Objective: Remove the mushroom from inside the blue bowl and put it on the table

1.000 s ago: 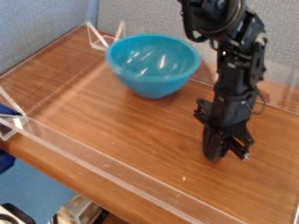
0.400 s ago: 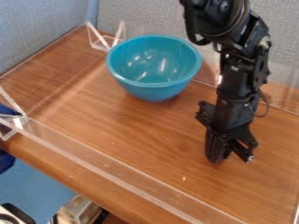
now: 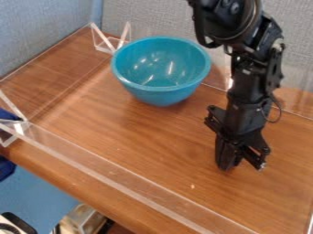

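Observation:
The blue bowl point(image 3: 160, 68) stands on the table point(image 3: 110, 123) at the back left, and its inside shows only glossy reflections. No mushroom shows anywhere in view. My black gripper point(image 3: 233, 163) points straight down to the right of the bowl and well apart from it. Its fingertips are at the table's surface, and the jaws look pressed together. Whether something small is hidden between them I cannot tell.
Low clear acrylic walls point(image 3: 86, 166) run along the table's front and left edges, with a clear triangular bracket point(image 3: 108, 39) at the back left corner. A grey-blue wall stands behind. Bare wood lies between the bowl and the front wall.

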